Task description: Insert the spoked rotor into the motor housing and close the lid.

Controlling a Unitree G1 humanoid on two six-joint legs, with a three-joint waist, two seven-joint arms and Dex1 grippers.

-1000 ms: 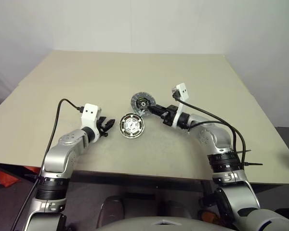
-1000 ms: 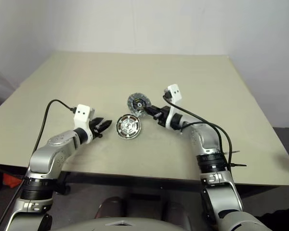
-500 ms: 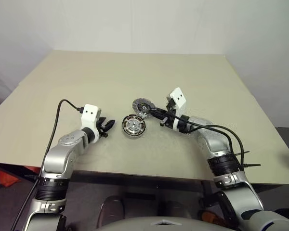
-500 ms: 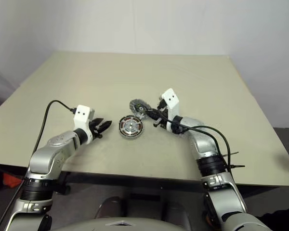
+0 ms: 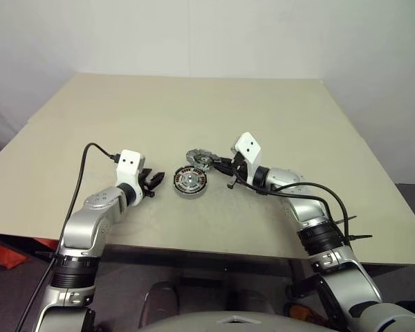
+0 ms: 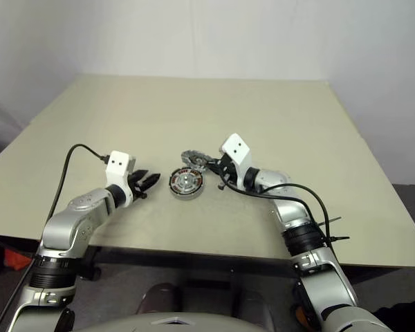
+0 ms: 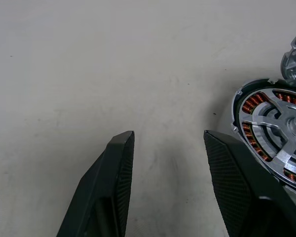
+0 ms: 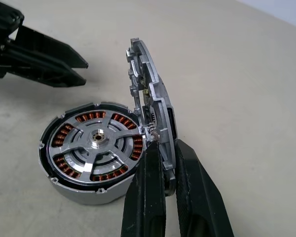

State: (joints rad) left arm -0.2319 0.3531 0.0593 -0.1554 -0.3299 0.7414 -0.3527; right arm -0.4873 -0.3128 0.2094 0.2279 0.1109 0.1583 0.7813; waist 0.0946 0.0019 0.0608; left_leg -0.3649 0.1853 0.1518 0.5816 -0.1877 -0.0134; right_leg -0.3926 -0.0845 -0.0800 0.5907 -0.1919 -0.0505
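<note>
The motor housing lies flat on the table, with copper windings showing around its ring. The spoked rotor sits inside it, silvery hub in the middle. My right gripper is shut on the lid, a grey disc held nearly on edge. The lid's lower edge is at the housing's rim on my right arm's side; I cannot tell whether they touch. My left gripper stands open just left of the housing, with nothing between its fingers. The housing lies beside its right finger.
The tan table stretches wide behind and to both sides of the parts. Black cables trail from both wrists toward the table's front edge.
My right wrist has rolled, and the lid has gone from facing up at the camera to standing on edge, lower and closer to the housing. The left arm has kept still.
</note>
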